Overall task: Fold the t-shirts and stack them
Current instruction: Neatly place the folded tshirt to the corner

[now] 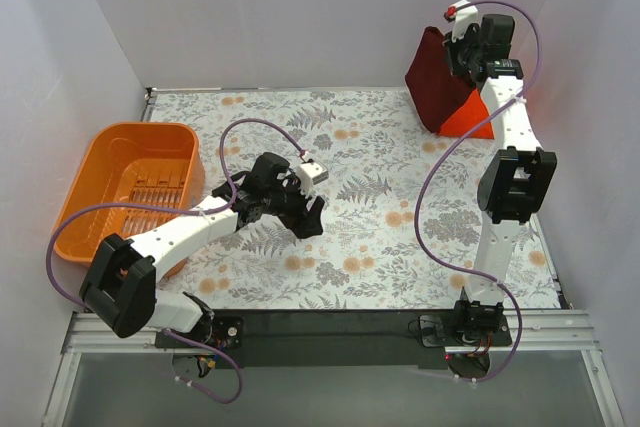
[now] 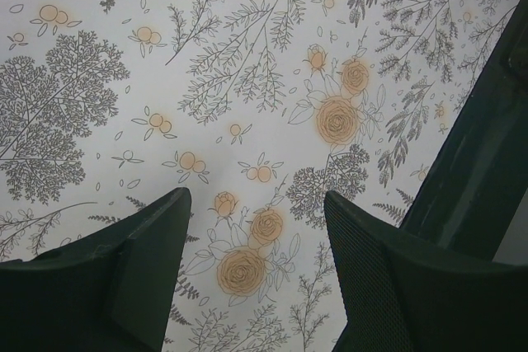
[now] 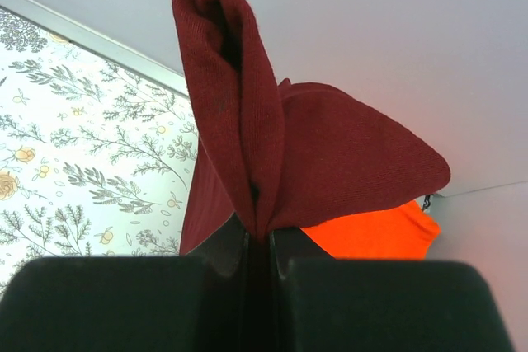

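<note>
My right gripper (image 1: 462, 55) is shut on the dark maroon t-shirt (image 1: 432, 82) and holds it lifted at the far right corner, where it hangs down to the table. In the right wrist view the maroon cloth (image 3: 272, 146) is pinched between my closed jaws (image 3: 261, 241) and bunches up above them. The bright orange-red t-shirt (image 1: 472, 119) lies folded under it, partly covered; it also shows in the right wrist view (image 3: 371, 232). My left gripper (image 1: 308, 209) is open and empty above the floral table near the middle-left; its fingers (image 2: 148, 261) frame bare tablecloth.
An orange plastic basket (image 1: 95, 182) stands at the left edge of the table. White walls close the far side and both sides. The floral tablecloth (image 1: 380, 217) covers the table; a black rail runs along the near edge.
</note>
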Robot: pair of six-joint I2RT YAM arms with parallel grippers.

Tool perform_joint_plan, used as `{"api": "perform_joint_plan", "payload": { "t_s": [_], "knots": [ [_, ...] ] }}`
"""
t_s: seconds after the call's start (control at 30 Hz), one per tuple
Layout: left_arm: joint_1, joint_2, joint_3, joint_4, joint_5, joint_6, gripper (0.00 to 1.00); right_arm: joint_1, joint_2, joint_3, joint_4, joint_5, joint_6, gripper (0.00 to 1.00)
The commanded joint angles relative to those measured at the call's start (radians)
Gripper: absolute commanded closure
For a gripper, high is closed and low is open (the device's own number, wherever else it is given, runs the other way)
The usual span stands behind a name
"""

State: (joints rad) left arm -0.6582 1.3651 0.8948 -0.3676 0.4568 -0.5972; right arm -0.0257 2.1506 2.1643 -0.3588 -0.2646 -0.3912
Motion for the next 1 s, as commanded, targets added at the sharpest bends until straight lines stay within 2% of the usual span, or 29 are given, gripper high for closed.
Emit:
{"api": "perform_joint_plan", "payload": {
  "t_s": [0.0,0.97],
  "knots": [
    [-0.001,-0.018,0.041,-0.014,0.020,0.016,0.36,-0.014,-0.075,0.061,0.043,-0.015,0.011,0.99],
    [-0.001,0.042,0.115,-0.064,0.059,0.047,0.35,-0.121,0.032,0.020,0.073,-0.047,-0.095,0.99]
  ]
}}
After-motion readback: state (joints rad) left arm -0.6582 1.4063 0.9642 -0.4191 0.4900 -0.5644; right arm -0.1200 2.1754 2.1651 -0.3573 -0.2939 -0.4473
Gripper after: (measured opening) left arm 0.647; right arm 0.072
